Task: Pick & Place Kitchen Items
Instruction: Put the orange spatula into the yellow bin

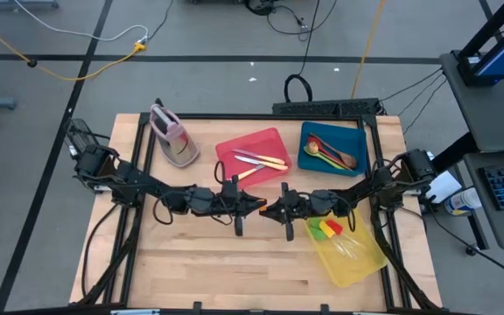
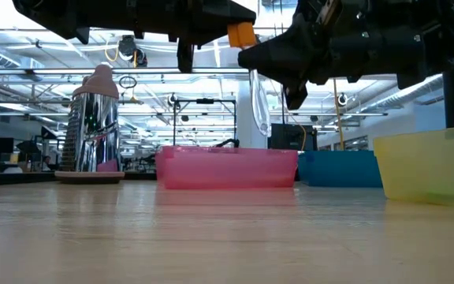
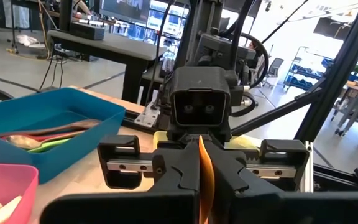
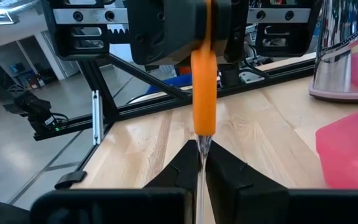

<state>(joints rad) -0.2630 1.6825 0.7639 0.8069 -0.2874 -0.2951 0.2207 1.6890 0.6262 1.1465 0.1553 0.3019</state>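
Nearest my overhead camera are the two grippers, meeting nose to nose above the middle of the table (image 1: 191, 271). My left gripper (image 1: 254, 204) has its fingers closed on the orange head of a clear-handled utensil (image 4: 203, 93) — in the right wrist view that orange end runs up into its jaws. My right gripper (image 1: 272, 210) pinches the clear handle of the same piece, its fingers (image 4: 225, 165) tight on either side, so both hold it in the air, clear of the wood.

Going left to right along the back: the pink-grey stand (image 1: 172, 136), then the red tray (image 1: 234, 147) with cream-handled knives (image 1: 259, 161), then the blue tray (image 1: 355, 140) holding green and brown spoons (image 1: 329, 154). Nearer, on the right, the yellow tray (image 1: 361, 267) carries red and green-headed pieces (image 1: 327, 228) — just beside my right arm.
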